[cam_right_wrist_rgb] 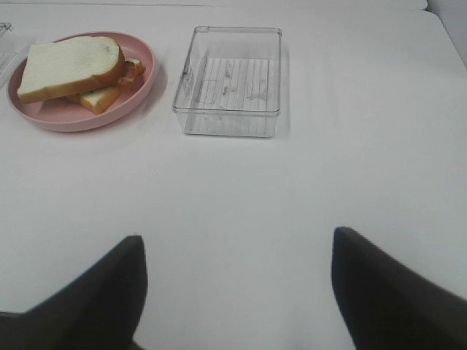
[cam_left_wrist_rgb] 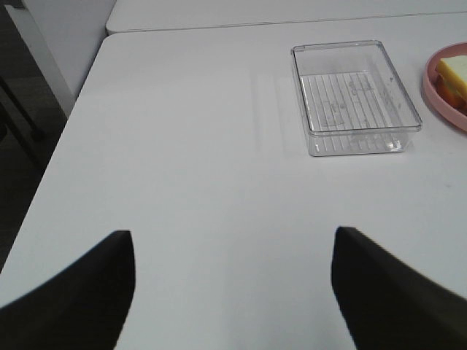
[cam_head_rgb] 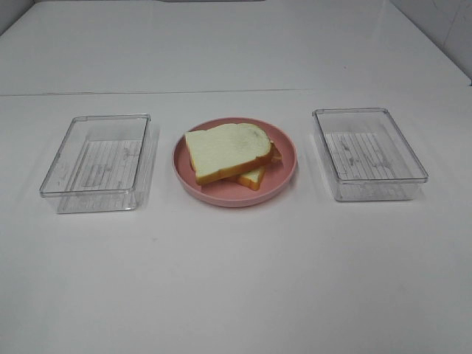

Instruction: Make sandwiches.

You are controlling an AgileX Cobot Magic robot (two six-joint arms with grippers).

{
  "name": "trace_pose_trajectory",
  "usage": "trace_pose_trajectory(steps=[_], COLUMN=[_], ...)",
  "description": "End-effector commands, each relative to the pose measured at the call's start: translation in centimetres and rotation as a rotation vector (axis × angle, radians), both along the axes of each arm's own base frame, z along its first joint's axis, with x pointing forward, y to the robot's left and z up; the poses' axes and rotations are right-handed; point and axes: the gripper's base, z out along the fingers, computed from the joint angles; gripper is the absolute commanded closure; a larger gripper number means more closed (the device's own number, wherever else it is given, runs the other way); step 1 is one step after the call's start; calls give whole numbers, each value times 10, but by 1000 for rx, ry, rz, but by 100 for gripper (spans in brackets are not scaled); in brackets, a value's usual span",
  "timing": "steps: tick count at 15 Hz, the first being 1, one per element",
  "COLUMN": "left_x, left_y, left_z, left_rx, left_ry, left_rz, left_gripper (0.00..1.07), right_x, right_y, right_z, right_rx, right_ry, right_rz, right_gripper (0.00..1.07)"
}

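The sandwiches (cam_head_rgb: 230, 153) sit stacked on the pink plate (cam_head_rgb: 284, 181) (top slice askew), a clear tray (cam_head_rgb: 97, 162) on either side. Both claws, left claw (cam_left_wrist_rgb: 233, 288) and right claw (cam_right_wrist_rgb: 237, 288), hang apart over the surface (cam_head_rgb: 236, 280), well short of the plate.

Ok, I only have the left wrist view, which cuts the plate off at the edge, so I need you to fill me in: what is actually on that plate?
Observer: A stacked sandwich, white bread slices with an orange-brown crust, sits on the pink plate.
Operator: Is there a second tray? I see only one.
Observer: Yes, the right tray stands on the far side of the plate from the left tray.
Operator: Anything in that right tray?
Observer: No, only its ribbed floor shows.
Operator: And the right gripper?
Observer: The right gripper is open, holding nothing, over bare table short of the tray.
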Motion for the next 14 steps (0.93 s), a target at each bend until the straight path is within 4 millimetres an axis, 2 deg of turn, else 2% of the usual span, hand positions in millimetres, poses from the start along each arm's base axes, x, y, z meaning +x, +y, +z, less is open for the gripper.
trace_pose_trajectory(steps=[1,10,14], left_x=[-3,-3,-3], left_y=[0,0,-7], left_z=[0,0,0], left_rx=[-2,-2,-35], left_ry=[-36,-33,-27], left_rz=[-2,-2,-72], left_gripper=[35,35,35], right_x=[-2,-2,-2], right_y=[1,1,1], right_z=[-1,-1,-1], right_rx=[-5,-5,-5], right_ry=[-20,-20,-20], right_rz=[2,2,2], right_gripper=[38,38,38])
